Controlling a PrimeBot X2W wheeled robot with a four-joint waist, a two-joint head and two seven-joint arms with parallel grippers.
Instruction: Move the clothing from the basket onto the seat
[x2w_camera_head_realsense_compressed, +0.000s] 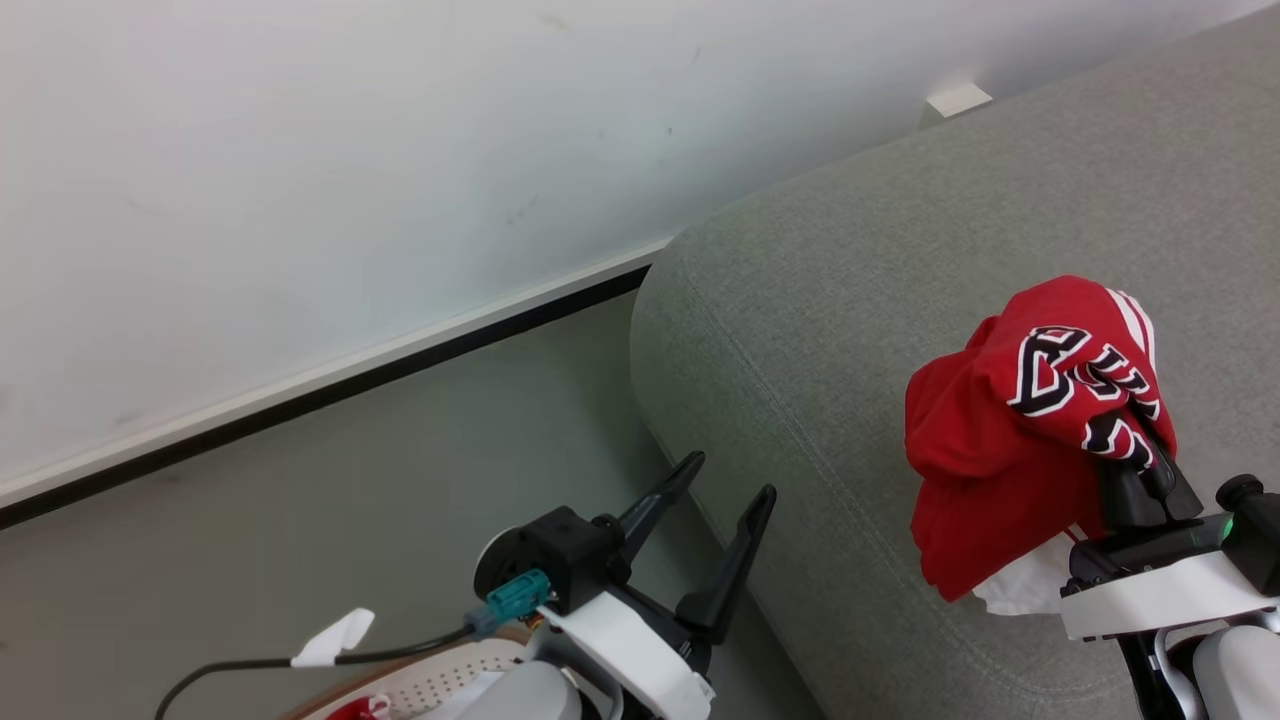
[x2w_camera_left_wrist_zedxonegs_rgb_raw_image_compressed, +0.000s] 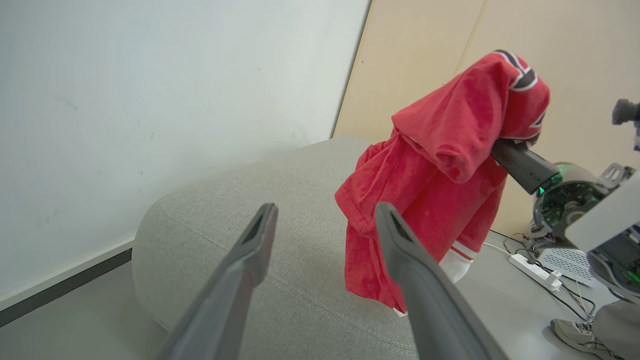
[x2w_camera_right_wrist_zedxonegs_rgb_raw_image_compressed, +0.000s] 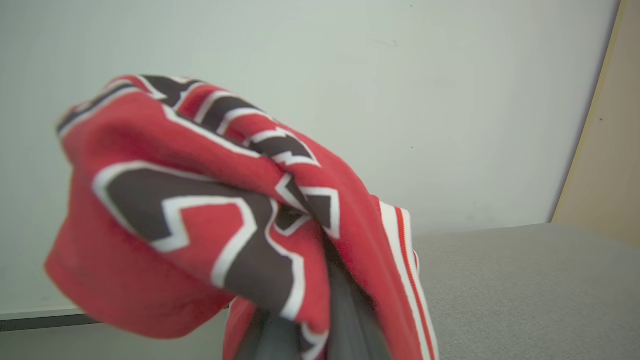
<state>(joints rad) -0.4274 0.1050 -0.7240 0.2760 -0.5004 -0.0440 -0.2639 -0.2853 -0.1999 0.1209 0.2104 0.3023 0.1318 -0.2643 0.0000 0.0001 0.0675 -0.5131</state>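
The clothing (x2w_camera_head_realsense_compressed: 1010, 440), a red jersey with black-and-white lettering, hangs bunched from my right gripper (x2w_camera_head_realsense_compressed: 1140, 468), which is shut on it above the light-grey seat (x2w_camera_head_realsense_compressed: 850, 300). In the left wrist view the clothing (x2w_camera_left_wrist_zedxonegs_rgb_raw_image_compressed: 435, 200) dangles over the seat (x2w_camera_left_wrist_zedxonegs_rgb_raw_image_compressed: 240, 220), its lower hem close to the cushion. Cloth (x2w_camera_right_wrist_zedxonegs_rgb_raw_image_compressed: 200, 210) drapes over the right gripper's fingers in the right wrist view. My left gripper (x2w_camera_head_realsense_compressed: 730, 475) stands open and empty beside the seat's edge, over the floor. A sliver of the basket (x2w_camera_head_realsense_compressed: 440, 685) shows at the bottom edge, with a bit of red fabric (x2w_camera_head_realsense_compressed: 360, 708) inside.
A white wall (x2w_camera_head_realsense_compressed: 300, 200) with a dark skirting strip runs behind the seat. In the left wrist view a beige panel (x2w_camera_left_wrist_zedxonegs_rgb_raw_image_compressed: 425, 50) stands at the back, and a white power strip (x2w_camera_left_wrist_zedxonegs_rgb_raw_image_compressed: 537, 267) with cables and a person's shoe (x2w_camera_left_wrist_zedxonegs_rgb_raw_image_compressed: 575, 332) lie on the floor.
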